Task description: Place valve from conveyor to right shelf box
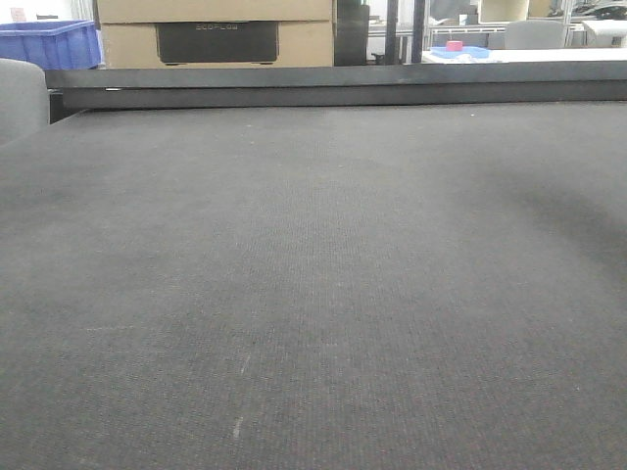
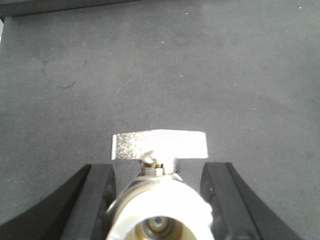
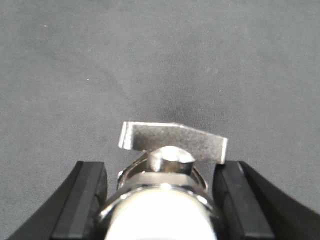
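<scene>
1. Our left gripper [image 2: 159,169] has its two black fingers [image 2: 97,195] closed to the width of a metal valve body. They press in on either side of the left valve [image 2: 159,212] and hold it.
2. The left valve's open port faces the wrist camera, with a brass-coloured bore inside. Its flat silver handle [image 2: 159,145] lies crosswise, past the fingertips and above the conveyor [image 2: 210,65].
3. Our right gripper [image 3: 160,167] stands the same way. Its dark fingers [image 3: 85,200] are drawn in against the flanks of the right valve [image 3: 160,215], which it grips.
4. The right valve's stem cap points up, and its grey lever [image 3: 172,141] is tilted, lower at the right end. The lever throws a soft shadow on the conveyor behind it.
5. Both valves are over the conveyor, but we cannot tell whether they rest on the belt or hang just above it.
6. In both wrist views the conveyor fills most of the rest of the frame as dark grey woven fabric with a few pale flecks.
7. In the front view the conveyor runs back to a black rail [image 1: 333,86] along its far edge.
8. Beyond the conveyor's far edge we see a blue crate [image 1: 49,44] at the left and a cardboard box [image 1: 216,39] beside it. A small pink object [image 1: 454,45] sits further right.
</scene>
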Controlling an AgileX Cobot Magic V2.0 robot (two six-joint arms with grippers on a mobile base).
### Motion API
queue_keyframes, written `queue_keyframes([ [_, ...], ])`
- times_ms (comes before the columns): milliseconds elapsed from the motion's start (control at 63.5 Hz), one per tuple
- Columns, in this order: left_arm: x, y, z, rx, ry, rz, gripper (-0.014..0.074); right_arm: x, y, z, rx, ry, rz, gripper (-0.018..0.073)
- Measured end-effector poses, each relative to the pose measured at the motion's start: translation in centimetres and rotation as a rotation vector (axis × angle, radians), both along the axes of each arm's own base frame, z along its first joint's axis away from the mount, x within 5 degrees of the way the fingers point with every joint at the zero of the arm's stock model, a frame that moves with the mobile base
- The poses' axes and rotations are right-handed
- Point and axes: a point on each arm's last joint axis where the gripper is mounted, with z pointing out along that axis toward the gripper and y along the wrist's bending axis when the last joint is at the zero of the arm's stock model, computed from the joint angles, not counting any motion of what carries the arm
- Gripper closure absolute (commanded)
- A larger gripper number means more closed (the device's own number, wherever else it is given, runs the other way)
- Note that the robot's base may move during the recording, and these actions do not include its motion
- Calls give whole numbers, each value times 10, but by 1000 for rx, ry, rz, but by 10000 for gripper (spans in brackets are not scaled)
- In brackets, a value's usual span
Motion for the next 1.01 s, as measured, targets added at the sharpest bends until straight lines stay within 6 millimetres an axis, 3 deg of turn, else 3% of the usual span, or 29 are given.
queue_keyframes([
  [472,0,1,0,7,-1,4,708,3,1,2,8,-29,-2,722],
  [1007,0,1,0,9,-2,5,708,14,2,19,60,-248,-18,722],
])
